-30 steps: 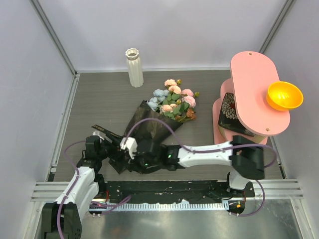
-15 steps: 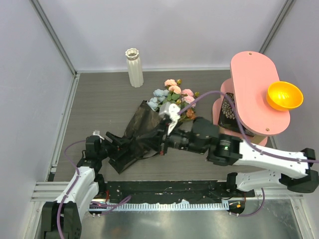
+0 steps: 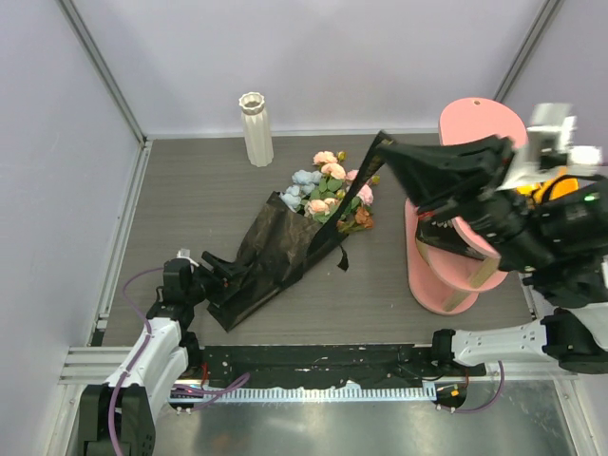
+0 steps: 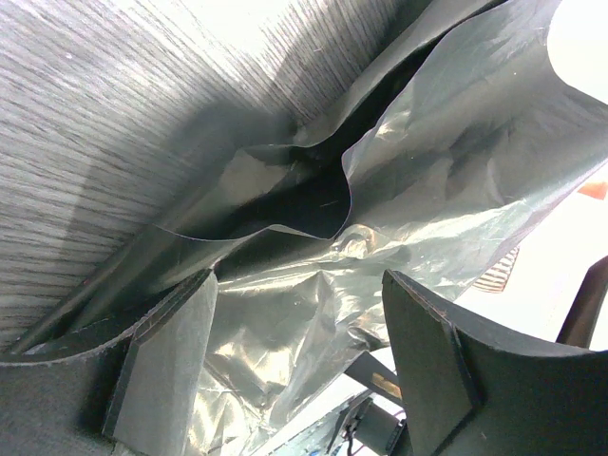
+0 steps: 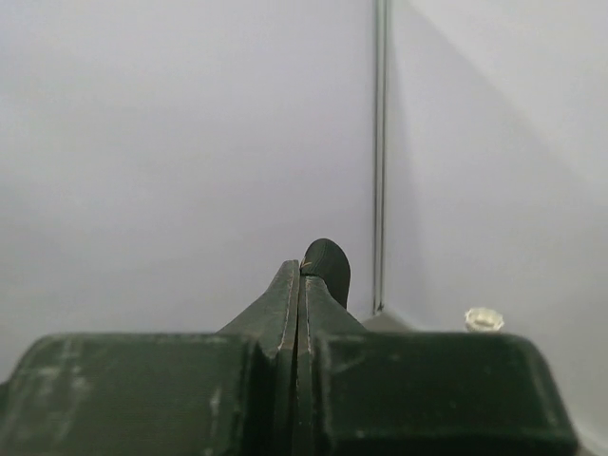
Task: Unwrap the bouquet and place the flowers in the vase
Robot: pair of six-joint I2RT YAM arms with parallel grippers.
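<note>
Pale grey walls (image 3: pixel 313 57) enclose a dark wood-grain bench (image 3: pixel 190 190), seen from above.

The right end effector (image 3: pixel 383 141) is raised high over the middle of the bench. Its fingers are pressed together on the end of a black ribbon (image 3: pixel 351 199). In the right wrist view the two fingers meet with no gap, and a dark tab of ribbon (image 5: pixel 328 266) pokes out at their tips. From there the ribbon runs taut, down and to the near left, to the bouquet (image 3: pixel 285 242).

The bouquet lies on its side at the middle of the bench. Its black paper cone (image 3: pixel 271 256) points to the near left. The flowers (image 3: pixel 332 190), pink, peach, pale blue and rust, spill out toward the far right.

The left end effector (image 3: pixel 217 271) sits low at the narrow end of the cone. Its fingers stand apart with crinkled black paper (image 4: pixel 399 190) lying between them.

The vase (image 3: pixel 256 128), tall, white and ribbed, stands upright at the far edge, well apart from the bouquet. A pink two-tier stand (image 3: pixel 475 171) is at the right, partly hidden by the right arm.
</note>
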